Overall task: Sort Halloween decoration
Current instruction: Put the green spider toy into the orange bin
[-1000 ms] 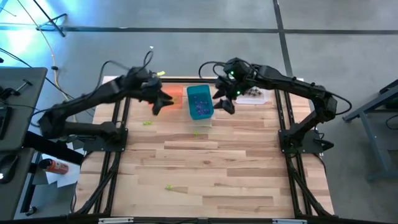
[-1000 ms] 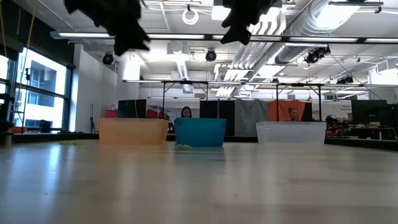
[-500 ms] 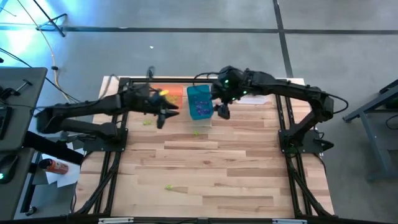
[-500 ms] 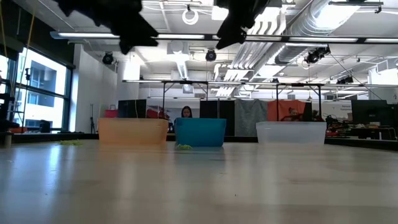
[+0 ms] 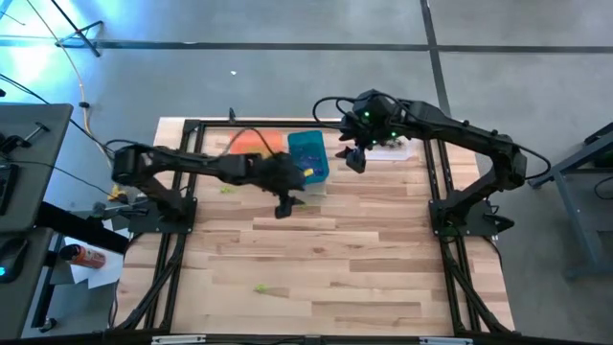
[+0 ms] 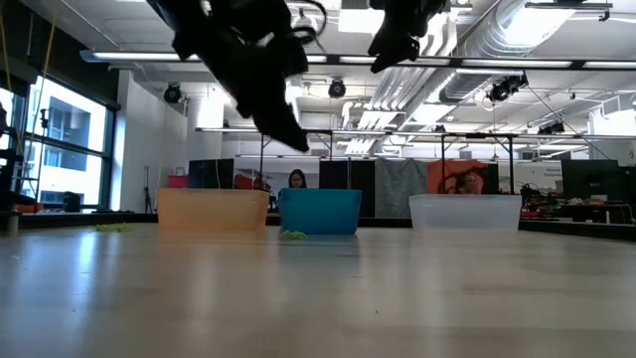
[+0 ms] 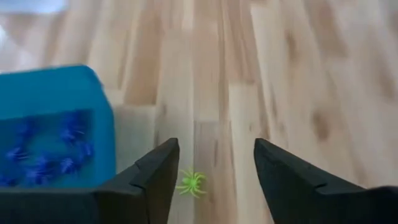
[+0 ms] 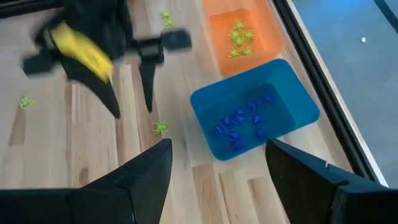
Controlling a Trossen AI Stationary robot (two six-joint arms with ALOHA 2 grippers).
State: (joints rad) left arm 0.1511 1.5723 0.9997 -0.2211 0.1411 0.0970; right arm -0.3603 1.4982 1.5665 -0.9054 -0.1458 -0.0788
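Note:
The Halloween decoration shows as tiny spiders. One yellow-green spider [image 7: 191,182] lies on the wood just before the near wall of the teal bin [image 5: 308,158]. My left gripper [image 7: 216,149] hovers open above that spider, touching nothing; the high view shows the left gripper [image 5: 284,204] beside the bin's near end. Blue spiders [image 8: 239,124] lie in the teal bin, and yellow-green ones [image 8: 237,34] in the orange bin [image 5: 251,143]. My right gripper [image 5: 352,159] hangs open in the air to the right of the teal bin, holding nothing.
More yellow-green spiders lie loose on the wood: one [image 5: 228,189] left of the teal bin, one [image 5: 261,287] near the table's near edge. A clear bin [image 6: 465,212] stands at the far right under my right arm. People sit in the room beyond the table.
My left gripper has swung from beside the orange bin toward the table's right and near side and come down, ending over the spider by the teal bin. My right gripper drifted left toward the teal bin, then back to the right.

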